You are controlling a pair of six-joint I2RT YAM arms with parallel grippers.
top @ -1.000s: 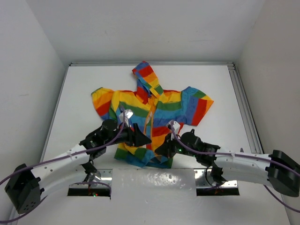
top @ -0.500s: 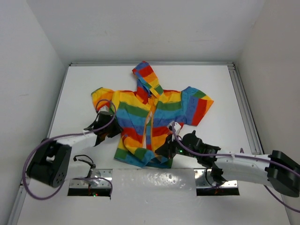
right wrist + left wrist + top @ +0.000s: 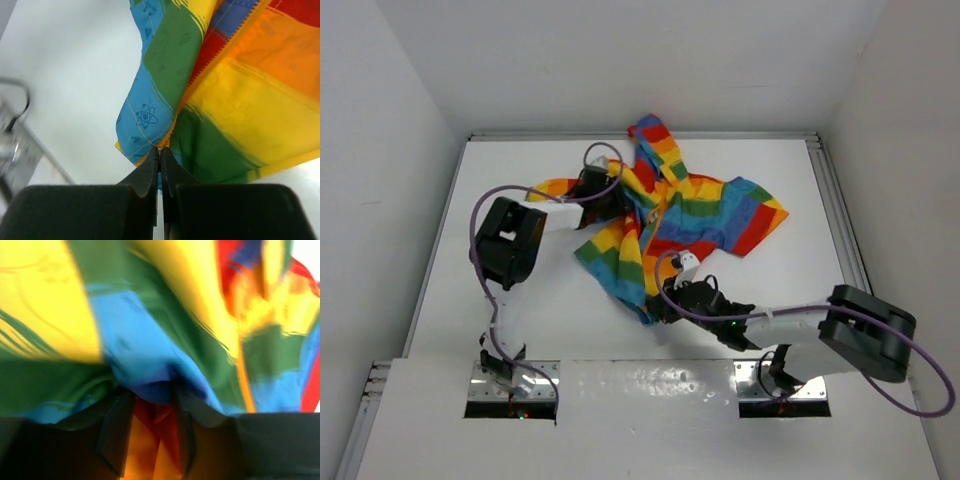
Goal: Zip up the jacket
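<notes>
Left gripper (image 3: 151, 402) sits toward the table's far edge, left of centre, its 2 fingers open around a bunch of red and orange cloth, though that wrist view is blurred. From it the small rainbow-striped fabric jacket with a hood (image 3: 705, 210) runs rumpled and twisted across the far half of the white table (image 3: 520, 300), hood at the far edge, hem drawn to a point toward the near edge. Right gripper (image 3: 161, 152), near the table's centre, is pinched tight on that lowest hem corner, where the orange zipper trim (image 3: 221, 65) ends.

The step looks like stretching the front opening straight. To do it well, both grippers should hold the cloth and pull gently apart along the trim until the 2 zipper sides lie parallel, without lifting the cloth into more folds; the slider is not visible.

Half a second ago the jacket lay flat and spread nearer the table's middle, the left gripper beside its sleeve. Now it is dragged farther and bunched.
</notes>
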